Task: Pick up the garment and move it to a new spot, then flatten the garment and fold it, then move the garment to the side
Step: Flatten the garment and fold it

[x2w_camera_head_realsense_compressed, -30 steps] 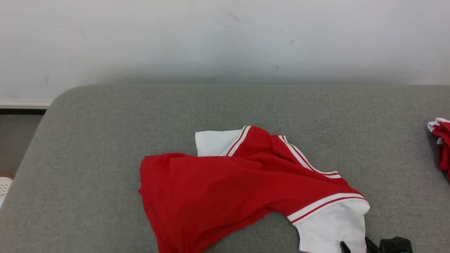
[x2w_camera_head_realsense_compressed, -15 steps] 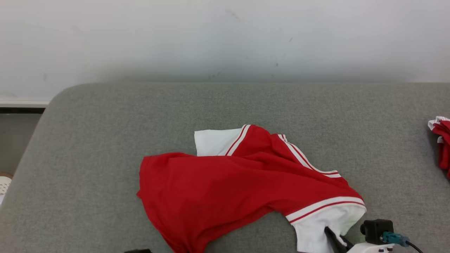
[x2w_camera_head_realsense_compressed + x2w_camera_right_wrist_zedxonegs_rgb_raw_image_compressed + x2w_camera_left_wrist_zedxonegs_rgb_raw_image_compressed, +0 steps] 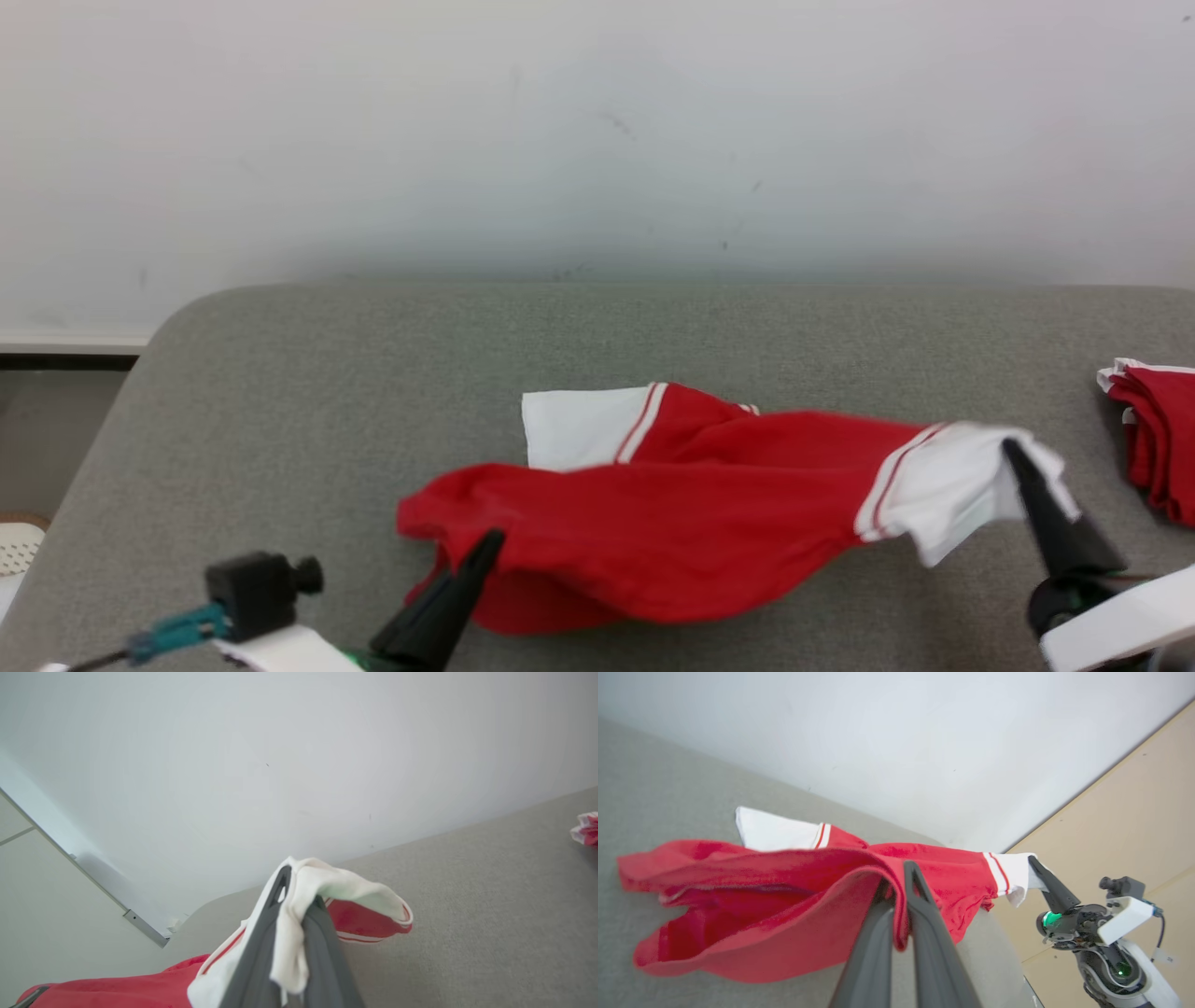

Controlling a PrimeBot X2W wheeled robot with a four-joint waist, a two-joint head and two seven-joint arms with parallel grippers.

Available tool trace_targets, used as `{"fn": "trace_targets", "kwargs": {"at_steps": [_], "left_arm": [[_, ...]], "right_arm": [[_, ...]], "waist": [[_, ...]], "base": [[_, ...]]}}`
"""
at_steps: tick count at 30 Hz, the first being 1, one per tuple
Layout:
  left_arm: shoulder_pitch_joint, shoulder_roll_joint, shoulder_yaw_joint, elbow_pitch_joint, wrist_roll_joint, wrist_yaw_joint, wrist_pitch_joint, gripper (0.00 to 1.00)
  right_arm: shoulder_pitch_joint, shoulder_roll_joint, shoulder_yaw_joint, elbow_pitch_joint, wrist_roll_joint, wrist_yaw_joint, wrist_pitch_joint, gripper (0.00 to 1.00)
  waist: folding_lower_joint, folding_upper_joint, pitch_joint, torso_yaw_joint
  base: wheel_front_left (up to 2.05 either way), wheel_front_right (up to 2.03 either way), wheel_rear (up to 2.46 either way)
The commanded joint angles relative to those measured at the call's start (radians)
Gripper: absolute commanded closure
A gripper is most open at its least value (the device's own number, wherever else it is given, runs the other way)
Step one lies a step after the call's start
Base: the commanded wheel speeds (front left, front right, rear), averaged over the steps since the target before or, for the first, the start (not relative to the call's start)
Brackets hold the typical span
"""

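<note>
The task is at its first step. The left gripper (image 3: 487, 543), at the lower left of the head view, has its jaws pressed together on the hem of the red short-sleeved shirt with white sleeves and striped trim (image 3: 691, 513); the left wrist view shows red cloth pinched between the two dark fingers. The right gripper (image 3: 1016, 455), at the right of the frame, has its jaws clamped on one white sleeve, which the right wrist view shows bunched between its fingers. That sleeve and the gripped hem are raised off the grey fabric-covered tabletop (image 3: 280, 392), while the other white sleeve, in the middle of the frame, lies flat on it, and the shirt sags between the two grips. So the pick-up looks begun but not finished. Carrying the shirt to a new spot, flattening it, folding it and moving it aside are all left to do. The tabletop has a rounded corner at the upper left and stands against a plain white wall (image 3: 597, 140) with a few faint marks. A second bundle of red and white cloth (image 3: 1153, 434) lies at the right edge, well apart from the shirt. A beige wall shows in the left wrist view.
</note>
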State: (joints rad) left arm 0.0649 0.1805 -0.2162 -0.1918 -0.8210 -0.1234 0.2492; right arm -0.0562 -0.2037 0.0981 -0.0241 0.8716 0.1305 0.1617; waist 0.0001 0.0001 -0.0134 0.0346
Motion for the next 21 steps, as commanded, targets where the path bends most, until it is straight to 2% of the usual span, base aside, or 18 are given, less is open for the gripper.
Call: {"fn": "trace_targets", "kwargs": {"at_steps": [1,6,11,16,19,21], "left_arm": [[0.011,0.012,0.018,-0.109,-0.058,0.01,0.038,1.0],[-0.044,0.041,0.067,-0.372,-0.147,0.064,0.137,1.0],[-0.167,0.061,0.116,-0.522,-0.236,0.139,0.227,1.0],[-0.347,0.107,0.165,-0.497,-0.275,0.21,0.321,1.0],[-0.462,0.138,0.173,-0.414,-0.268,0.232,0.363,1.0],[-0.544,0.159,0.164,-0.336,-0.242,0.23,0.378,1.0]], "right_arm": [[0.015,-0.013,-0.043,-0.087,0.032,0.0,0.017,1.0],[0.005,0.004,-0.175,-0.314,0.1,0.0,0.079,1.0],[-0.068,0.036,-0.322,-0.487,0.139,0.0,0.174,1.0],[-0.242,0.042,-0.422,-0.522,0.11,0.0,0.329,1.0],[-0.377,0.063,-0.434,-0.469,0.062,0.0,0.432,1.0],[-0.477,0.074,-0.433,-0.419,0.007,0.0,0.484,1.0]], "waist": [[-0.0001,-0.0001,-0.011,-0.01],[-0.0001,-0.0001,-0.02,-0.023],[-0.0001,-0.0001,-0.012,-0.035],[-0.0001,-0.0001,0.034,-0.046],[-0.0001,-0.0001,0.098,-0.046],[-0.0001,-0.0001,0.151,-0.043]], "base": [[0.0,0.0,0.0],[0.0,0.0,0.0],[0.0,0.0,0.0],[0.0,0.0,0.0],[0.0,0.0,0.0],[0.0,0.0,0.0]]}}
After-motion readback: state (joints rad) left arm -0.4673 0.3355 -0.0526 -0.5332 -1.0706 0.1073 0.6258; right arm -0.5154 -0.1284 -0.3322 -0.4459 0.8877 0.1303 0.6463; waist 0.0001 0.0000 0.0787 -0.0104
